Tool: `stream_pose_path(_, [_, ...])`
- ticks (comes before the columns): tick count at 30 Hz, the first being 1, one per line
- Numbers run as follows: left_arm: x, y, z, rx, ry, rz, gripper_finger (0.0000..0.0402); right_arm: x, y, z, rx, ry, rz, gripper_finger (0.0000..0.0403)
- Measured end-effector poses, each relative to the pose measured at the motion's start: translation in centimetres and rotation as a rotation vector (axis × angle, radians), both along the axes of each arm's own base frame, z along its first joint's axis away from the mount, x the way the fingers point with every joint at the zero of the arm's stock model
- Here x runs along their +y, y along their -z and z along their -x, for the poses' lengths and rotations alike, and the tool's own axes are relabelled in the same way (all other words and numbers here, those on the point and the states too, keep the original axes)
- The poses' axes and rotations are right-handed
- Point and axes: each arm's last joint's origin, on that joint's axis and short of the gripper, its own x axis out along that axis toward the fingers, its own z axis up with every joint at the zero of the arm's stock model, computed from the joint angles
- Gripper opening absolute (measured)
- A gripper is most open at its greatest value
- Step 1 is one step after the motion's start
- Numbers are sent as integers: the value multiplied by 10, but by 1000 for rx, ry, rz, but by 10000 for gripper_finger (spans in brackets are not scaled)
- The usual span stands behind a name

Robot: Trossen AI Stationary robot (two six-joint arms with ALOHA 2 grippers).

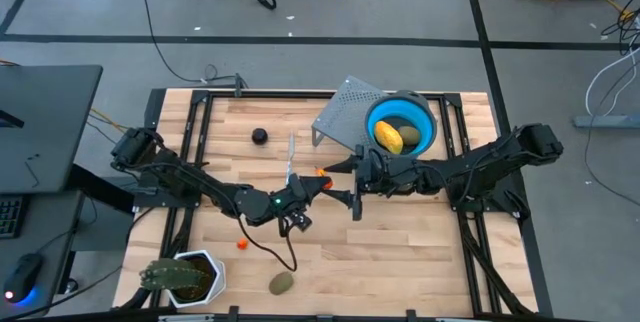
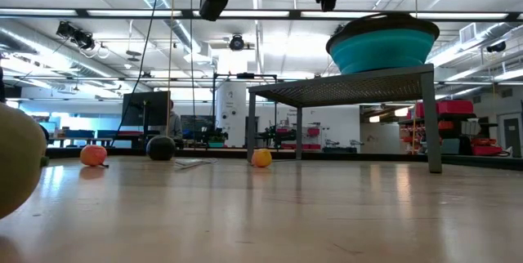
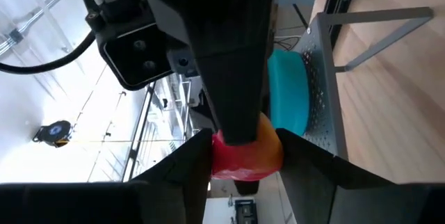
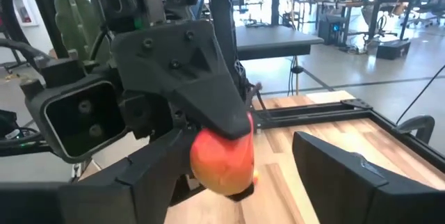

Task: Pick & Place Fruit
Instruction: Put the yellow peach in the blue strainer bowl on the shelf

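Your table (image 1: 400, 252) is pale wood planking, matte with a faint sheen in the low view. A grey perforated metal stand (image 1: 345, 112) on thin legs carries a smooth teal bowl (image 1: 428, 122), round and rimmed, with a stubby yellow fruit (image 1: 388, 138) and an olive-brown oval (image 1: 408, 134) inside it.

Loose on the wood: a dark round fruit (image 1: 259, 136), a tiny orange bit (image 1: 241, 245), a second olive oval (image 1: 281, 283) near the front edge, and a thin pale stick (image 1: 291, 157). A spiky green plant (image 1: 170, 278) stands in a white pot.

Your left gripper (image 3: 240, 158) reaches in from the left, high and stretched out, fingers pinching a glossy orange-red fruit (image 3: 247, 156) at mid-table, above the wood.

Your right gripper (image 4: 236, 175) comes in level from the right, fingers spread wide on either side of that same fruit (image 4: 221, 160), meeting the left gripper nose to nose.
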Motion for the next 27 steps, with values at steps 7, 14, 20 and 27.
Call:
stream_pose_path(7, [-1,0,0,-12,0,24,162,-1,2,0,17,27,23,223])
stream_pose_path(14, [-1,1,0,-30,29,73,164,-2,2,0,18,28,33,165])
stream_pose_path(20, [-4,3,0,-27,72,106,185,-4,2,0,25,85,62,125])
stream_pose_path(27, [-10,3,3,-49,53,150,221,-9,3,2,62,153,119,118])
